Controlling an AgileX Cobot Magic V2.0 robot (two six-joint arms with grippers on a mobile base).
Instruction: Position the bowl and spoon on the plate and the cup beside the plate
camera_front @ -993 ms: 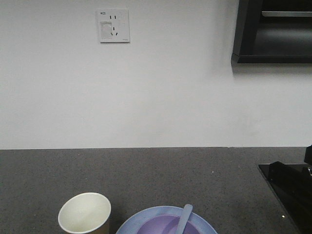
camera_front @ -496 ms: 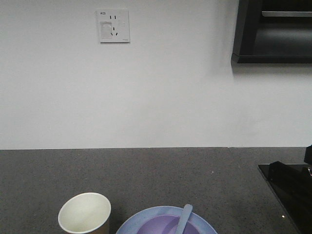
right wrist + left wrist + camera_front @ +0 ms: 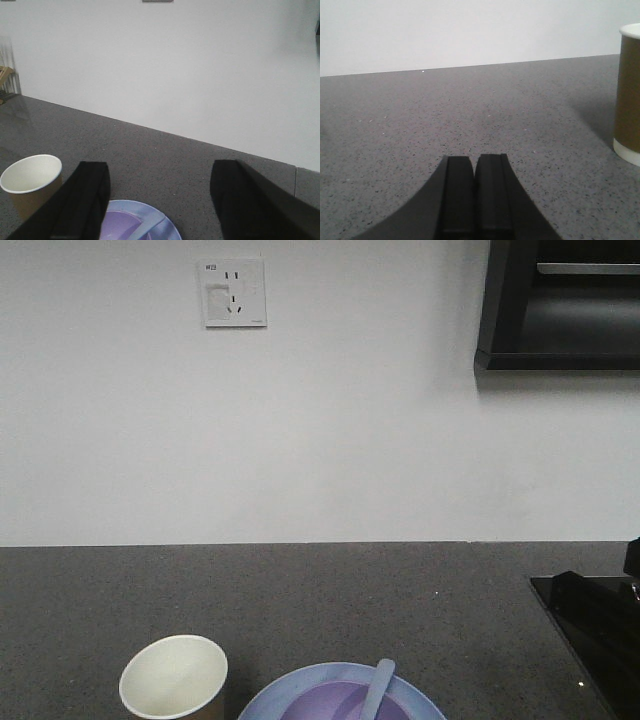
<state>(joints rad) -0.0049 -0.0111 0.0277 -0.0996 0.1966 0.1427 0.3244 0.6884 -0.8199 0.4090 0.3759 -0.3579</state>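
Down on the dark speckled countertop (image 3: 330,600), nothing has shifted since a second ago: cup, plate, bowl and spoon sit exactly where they were in both earlier front views, and the right gripper's black fingers still show at that view's right edge.

Front view first. We see the paper cup (image 3: 174,677) standing upright just left of the light-blue plate (image 3: 262,698), a small gap between them. On the plate sits the lavender bowl (image 3: 325,702), and the spoon (image 3: 378,688) lies in it with its handle slanting up over the far rim. The bottom edge of this view cuts off most of plate and bowl, so the spoon's scoop stays out of sight. On the white wall, a socket plate (image 3: 232,292); top right, a black shelf unit (image 3: 560,305); lower right, a glossy black surface (image 3: 595,625), only partly in frame.

Over to the left wrist view: the left gripper (image 3: 475,167) hangs low over bare counter, its two black fingers pressed together with nothing between them. The cup's tan side shows at the right edge, cropped, well apart from the fingers.

Right wrist view now: the right gripper (image 3: 160,200) is spread wide, fingers far apart, holding nothing, well to the right of the plate, which peeks out between them. The bowl and spoon are half hidden at the frame's bottom. The cup stands left of the plate.
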